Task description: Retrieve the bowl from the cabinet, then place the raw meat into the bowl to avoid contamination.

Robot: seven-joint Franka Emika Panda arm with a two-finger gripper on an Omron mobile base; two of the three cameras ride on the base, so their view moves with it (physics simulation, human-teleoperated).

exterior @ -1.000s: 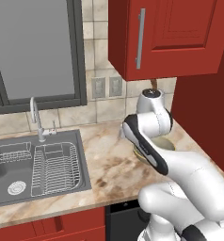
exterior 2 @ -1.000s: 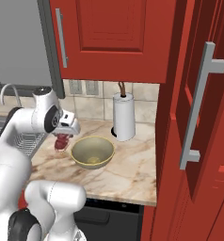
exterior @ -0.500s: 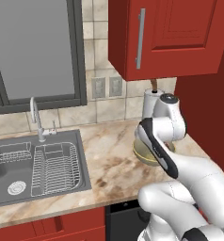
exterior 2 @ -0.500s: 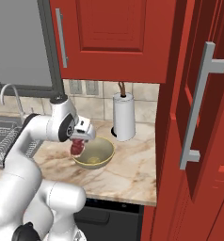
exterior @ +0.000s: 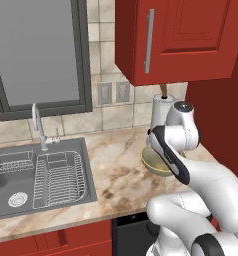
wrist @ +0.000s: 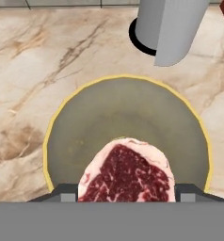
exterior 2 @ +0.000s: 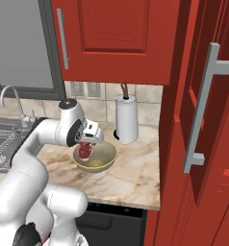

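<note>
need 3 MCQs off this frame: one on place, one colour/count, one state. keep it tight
1. Where is the raw meat?
A. In the sink
B. Above the bowl, in the end effector
C. On the counter by the faucet

2. What colour is the bowl's inside?
A. Pale olive-tan
B. Blue
C. White

3. What state is the end effector in?
A. Open and empty
B. Shut on the paper-towel roll
C. Shut on the raw meat

Answers:
1. B: the hand view shows the meat between the fingers with the bowl below.
2. A: the hand view shows an olive-tan interior with a yellowish rim.
3. C: the right base view shows the meat gripped over the bowl.
</note>
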